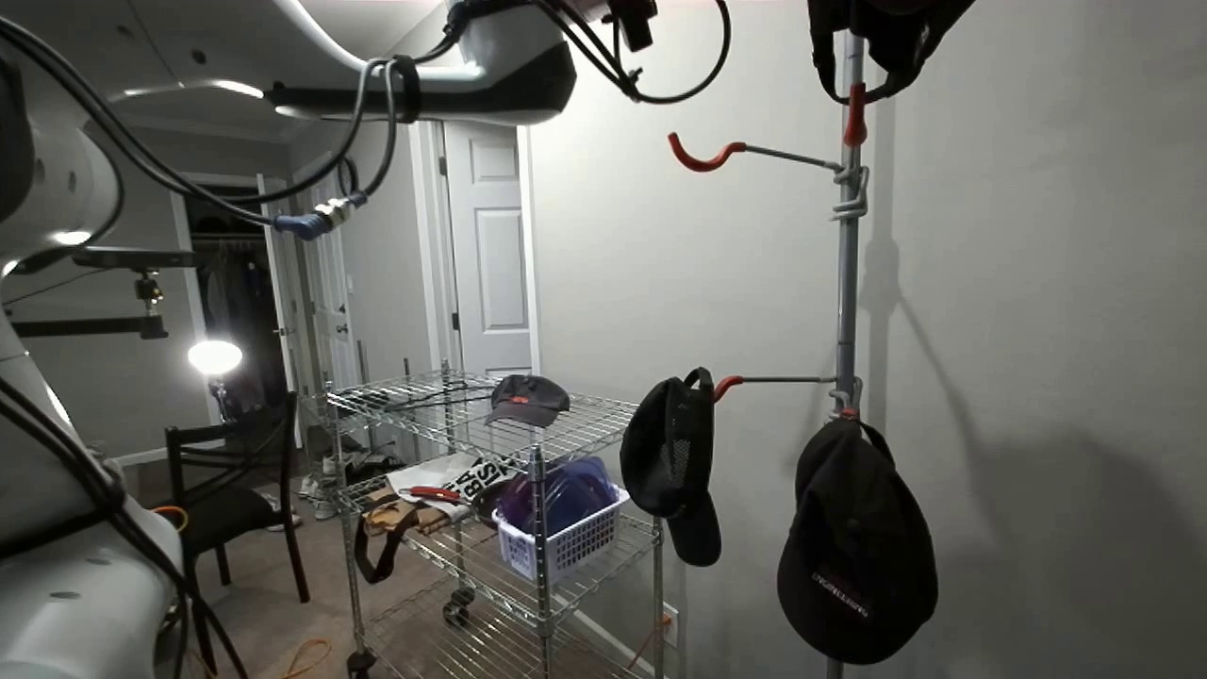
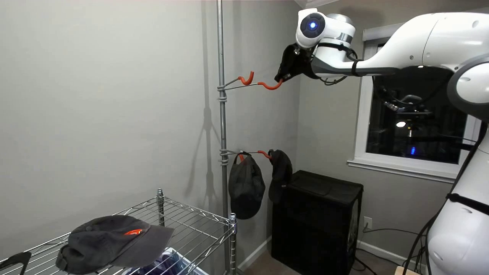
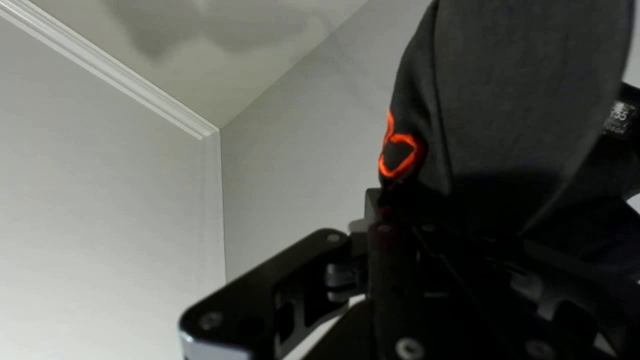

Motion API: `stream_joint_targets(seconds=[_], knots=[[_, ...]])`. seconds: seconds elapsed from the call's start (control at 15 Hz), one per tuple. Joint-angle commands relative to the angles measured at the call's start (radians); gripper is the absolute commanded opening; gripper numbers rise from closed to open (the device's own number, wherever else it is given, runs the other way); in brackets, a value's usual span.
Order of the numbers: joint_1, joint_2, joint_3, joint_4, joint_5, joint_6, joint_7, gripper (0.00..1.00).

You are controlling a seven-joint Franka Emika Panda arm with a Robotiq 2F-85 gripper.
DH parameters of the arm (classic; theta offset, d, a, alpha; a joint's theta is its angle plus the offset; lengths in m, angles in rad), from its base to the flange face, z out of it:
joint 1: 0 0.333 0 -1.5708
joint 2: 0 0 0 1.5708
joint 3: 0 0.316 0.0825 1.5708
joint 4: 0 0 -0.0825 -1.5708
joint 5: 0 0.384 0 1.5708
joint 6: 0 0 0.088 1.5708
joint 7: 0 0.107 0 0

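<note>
Between the tightly closed fingers of the gripper (image 3: 392, 215) a dark cap (image 3: 525, 95) is pinched, its orange-outlined embroidery (image 3: 400, 157) close beside the fingertips. Just under the hand, a red-tipped hook (image 2: 270, 86) ends right at the cap's lower edge; whether the cap is looped over it, I cannot tell. Near the hand, a second red hook (image 2: 247, 79) juts from the same metal pole (image 2: 223, 122). Well below the hand hang a lettered black cap (image 1: 853, 556) and a mesh-backed cap (image 1: 668, 453). Farther off, lower than the hand, a grey cap (image 2: 114, 244) lies on a wire shelf (image 2: 195, 211), above a white basket (image 1: 577, 549).
</note>
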Motion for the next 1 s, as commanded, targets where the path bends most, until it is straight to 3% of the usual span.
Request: stream_joint_targets(seconds=[0.0,0.27,0.53,0.93], knots=[[0.017,-0.082,-0.025,-0.055,0.062,0.027,-0.155,0.02],[0.021,-0.147,-0.022,-0.103,0.078,0.024,-0.263,0.02],[0.009,-0.175,0.007,-0.115,-0.015,0.018,-0.155,0.02],[0.009,-0.133,0.017,-0.099,-0.045,-0.007,-0.112,0.02]])
